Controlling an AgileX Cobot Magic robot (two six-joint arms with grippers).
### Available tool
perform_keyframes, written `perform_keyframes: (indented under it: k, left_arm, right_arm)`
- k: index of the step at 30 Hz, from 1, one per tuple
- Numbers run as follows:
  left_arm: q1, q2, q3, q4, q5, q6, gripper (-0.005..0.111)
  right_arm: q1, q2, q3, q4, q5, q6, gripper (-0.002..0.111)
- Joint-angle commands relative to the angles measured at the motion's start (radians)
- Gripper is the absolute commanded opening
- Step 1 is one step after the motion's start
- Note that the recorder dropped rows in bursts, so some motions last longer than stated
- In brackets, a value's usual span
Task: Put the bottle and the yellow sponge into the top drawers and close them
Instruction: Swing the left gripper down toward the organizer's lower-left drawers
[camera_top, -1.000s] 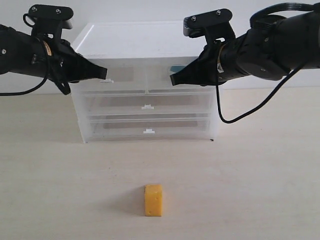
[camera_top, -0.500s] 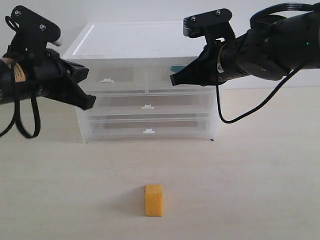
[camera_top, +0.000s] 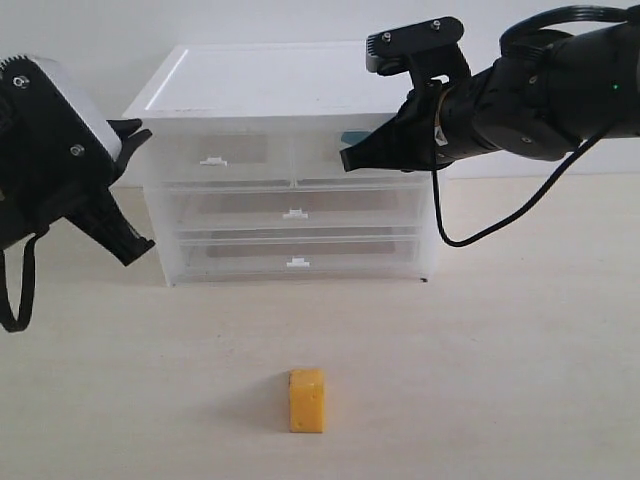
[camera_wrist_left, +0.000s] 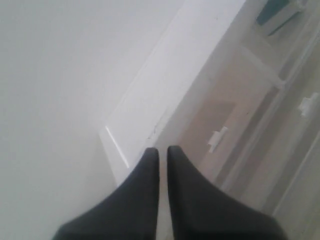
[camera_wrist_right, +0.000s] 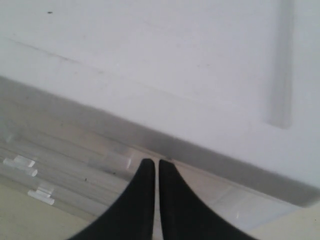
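Sponge, a yellow-orange block, stands on the tabletop at 6 o'clock from the chest; left gripper and right gripper have fingers pressed together, empty.

exterior cam: parked out front, a bit above the table, facing the chest head-on. Mid distance, so the whole chest front and both arms fit in.
left wrist cam: fairly near, peeking past the left gripper at the chest's white top and a top drawer handle. The chest shows up tilted.
right wrist cam: really close, looking over the right gripper onto the chest's top edge and the drawer fronts under it.
overlap: all three catch the chest's white top and drawer fronts.
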Motion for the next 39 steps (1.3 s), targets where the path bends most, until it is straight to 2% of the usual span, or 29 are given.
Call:
perform_keyframes:
  k: [1,4,5,8,10,12,15,18,21,27,30,34,39]
  left_arm:
    - [-0.047,0.03,0.008,-0.018,-0.031,0.155,0.004]
    - [-0.134,0.044,0.008,-0.078,-0.052,0.398,0.004]
    - [-0.175,0.054,0.008,-0.159,-0.086,0.501,0.004]
    - [-0.254,0.095,0.008,-0.334,-0.275,0.727,0.004]
    - [-0.282,0.137,0.008,-0.389,-0.407,0.865,0.004]
    - [-0.295,0.183,0.008,-0.431,-0.474,0.987,0.004]
    - [-0.297,0.244,0.008,-0.509,-0.433,0.994,0.004]
    - [-0.297,0.31,0.008,-0.567,-0.496,0.909,0.004]
    - [-0.297,0.357,0.001,-0.546,-0.547,0.847,0.004]
    - [-0.297,0.423,-0.041,-0.546,-0.52,0.847,0.004]
    - [-0.297,0.457,-0.053,-0.563,-0.618,0.857,0.004]
    - [-0.295,0.504,-0.08,-0.598,-0.623,0.858,0.004]
    - [-0.295,0.544,-0.084,-0.544,-0.623,0.794,0.004]
  right_arm:
    - [-0.005,-0.003,-0.006,-0.012,-0.009,-0.011,0.0]
    - [-0.005,-0.003,-0.006,-0.014,-0.007,-0.011,0.0]
    - [-0.005,-0.003,-0.006,-0.015,-0.005,-0.011,0.0]
    - [-0.005,-0.003,-0.006,-0.018,-0.007,-0.011,0.0]
    - [-0.005,-0.003,-0.008,-0.018,-0.009,-0.009,0.0]
    - [-0.005,-0.003,-0.008,-0.018,-0.009,-0.009,0.0]
    - [-0.005,-0.003,-0.008,-0.018,-0.009,-0.009,0.0]
    - [-0.005,-0.003,-0.008,-0.018,-0.007,-0.009,0.0]
    - [-0.005,-0.003,-0.008,-0.018,-0.009,-0.009,0.0]
    - [-0.005,-0.003,-0.008,-0.02,-0.009,-0.007,0.0]
    - [-0.005,-0.003,-0.008,-0.02,-0.011,-0.007,0.0]
    - [-0.005,-0.003,-0.008,-0.02,-0.011,-0.01,0.0]
    - [-0.003,-0.003,-0.015,-0.022,-0.009,-0.011,0.0]
